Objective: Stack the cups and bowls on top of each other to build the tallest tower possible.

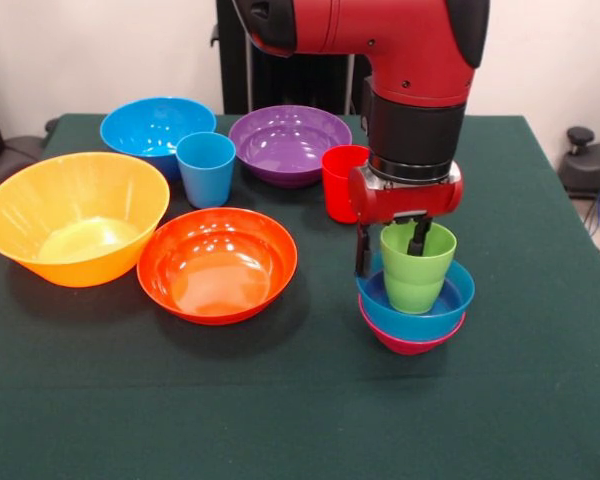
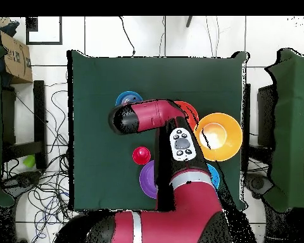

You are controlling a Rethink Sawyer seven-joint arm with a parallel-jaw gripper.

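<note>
**A:** Front view first: what's the red and black gripper (image 1: 391, 243) doing?

**B:** I see it clamped on the rim of the lime green plastic cup (image 1: 416, 268), one finger (image 1: 418, 236) inside, the other outside on the left. The cup sits upright in the small blue plastic bowl (image 1: 440, 302), which is nested in the small magenta bowl (image 1: 410, 343).

**A:** And the rest?

**B:** All apart on the green table (image 1: 300, 420): the very large yellow-orange bowl (image 1: 72, 217) far left, touching the red-orange bowl (image 1: 217, 264); behind them the large blue bowl (image 1: 153, 128), the light blue cup (image 1: 206, 169), the purple bowl (image 1: 288, 143) and the red cup (image 1: 338, 181).

**A:** Overhead?

**B:** The arm (image 2: 156, 118) covers the stack; only the blue bowl's edge shows.
</note>
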